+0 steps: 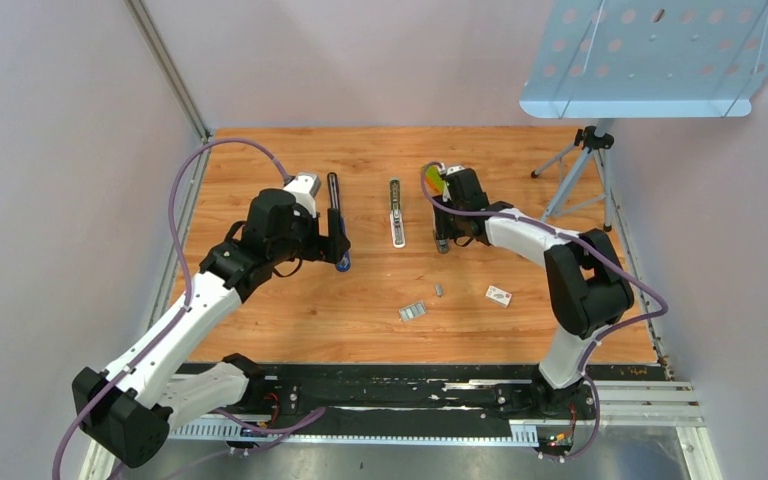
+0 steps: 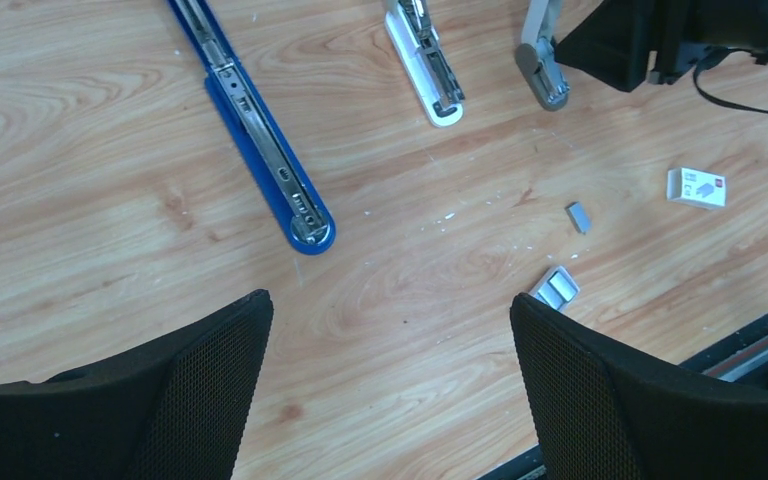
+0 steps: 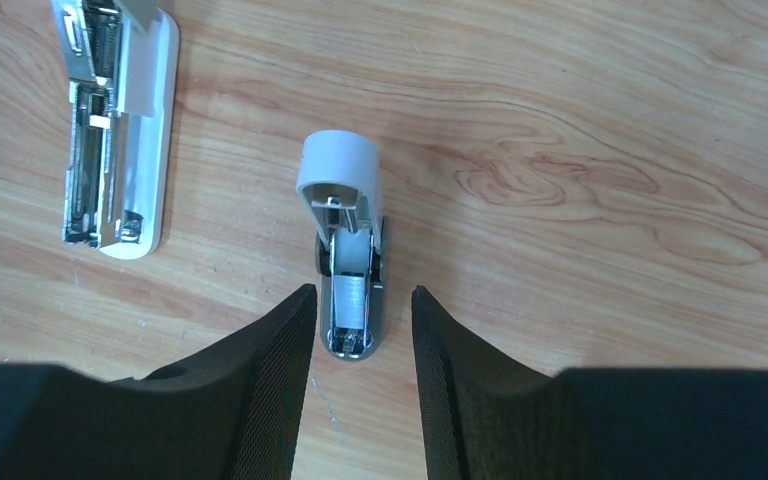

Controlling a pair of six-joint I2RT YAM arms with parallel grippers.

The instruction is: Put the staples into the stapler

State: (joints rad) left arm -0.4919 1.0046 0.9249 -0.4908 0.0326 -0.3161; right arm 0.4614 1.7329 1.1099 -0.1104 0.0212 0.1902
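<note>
Overhead view of a wooden table [image 1: 290, 320] with two robot arms rising from the bottom edge.

At centre left, the left gripper [image 1: 341, 252] sits by the near end of a blue stapler [image 1: 334, 205], which lies opened out flat. In the left wrist view, its two black fingers [image 2: 210, 370] stand wide apart at the bottom of the frame, with only bare wood between them.

In the middle of the overhead view, a white stapler [image 1: 396, 212] also lies opened out, apart from the others.

Just right of it, the right gripper [image 1: 442, 238] points down at a grey stapler [image 3: 340, 170]. In the right wrist view this stapler fills the centre of the frame, its lid raised and its metal channel exposed. The black fingers [image 3: 270, 360] stand on either side of its lower end. They are parted and not clamped, and a strip of wood shows between the right-hand finger and the stapler.

The staples [image 1: 413, 311] lie on bare wood at lower centre of the overhead view, below the white stapler and well apart from both grippers. A smaller grey block [image 1: 438, 290] lies just up and to the right of them. Further right is a small white box [image 1: 499, 295].

At upper right, a pale blue perforated panel [image 1: 650, 55] stands on a tripod [image 1: 580, 170].
</note>
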